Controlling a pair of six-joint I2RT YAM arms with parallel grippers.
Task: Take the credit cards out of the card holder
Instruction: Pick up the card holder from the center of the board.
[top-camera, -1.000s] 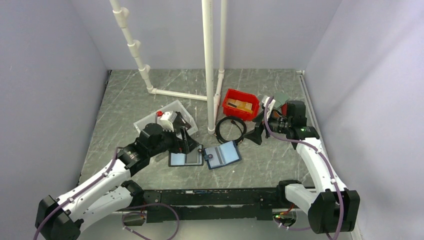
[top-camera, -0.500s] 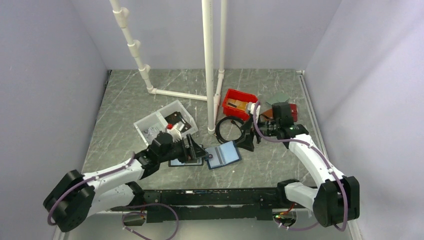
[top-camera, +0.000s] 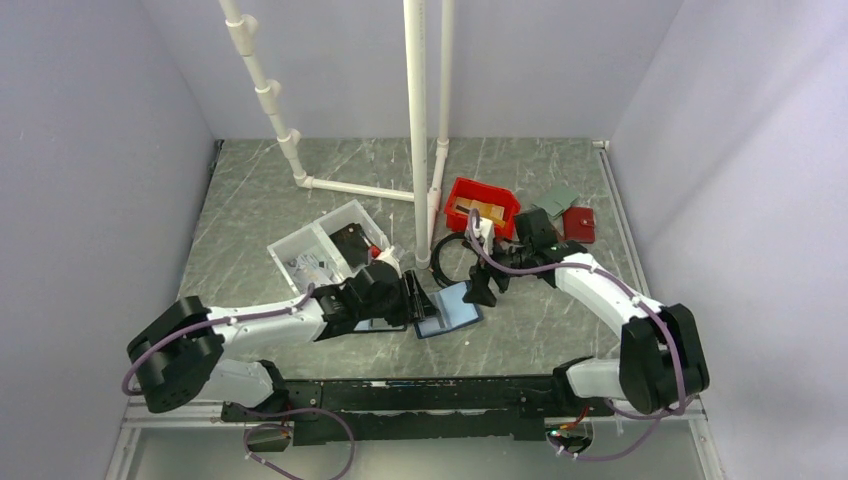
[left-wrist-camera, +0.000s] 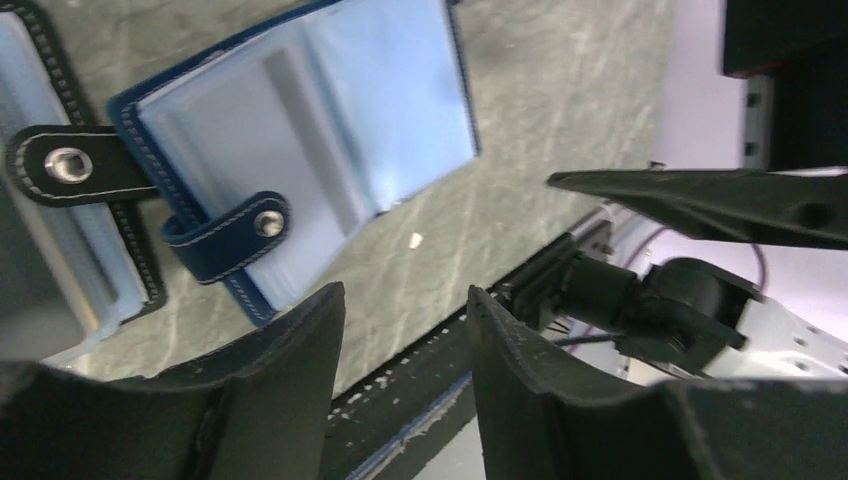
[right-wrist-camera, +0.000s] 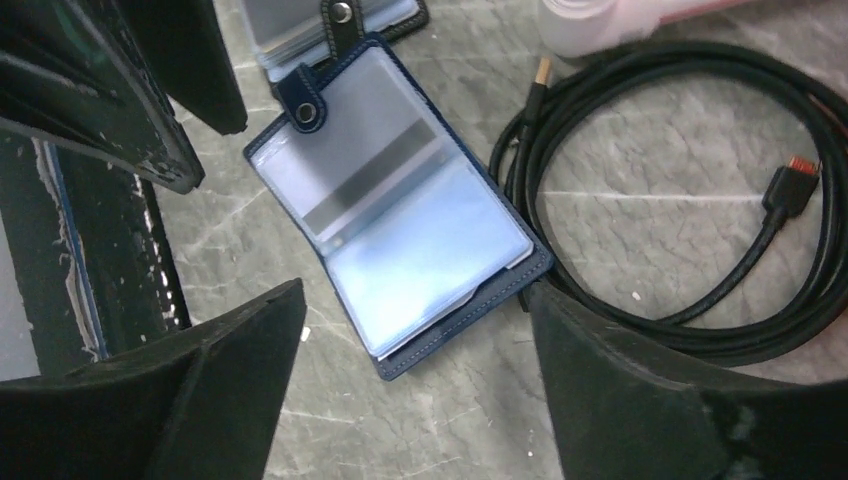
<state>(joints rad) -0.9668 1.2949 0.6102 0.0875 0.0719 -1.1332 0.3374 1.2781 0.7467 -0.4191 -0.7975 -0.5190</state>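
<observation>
One navy card holder (right-wrist-camera: 395, 205) is lying open, light-blue sleeves facing up, at the centre of the top view on the surface (top-camera: 300, 190). The left gripper (left-wrist-camera: 405, 300), jaws narrowly parted and empty, is hovering just left of it, while the right gripper (right-wrist-camera: 412, 295), jaws spread wide and empty, is hanging directly above.

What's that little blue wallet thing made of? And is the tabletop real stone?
Card holder: the cover looks like matte navy leather or imitation leather, with pale stitching along its edge and a metal snap on the tab. The inner sleeves look like clear glossy plastic, since they catch glare.
Table: grey-green marble look with white veins. It could be stone or a printed surface; the pictures don't settle it.
</observation>
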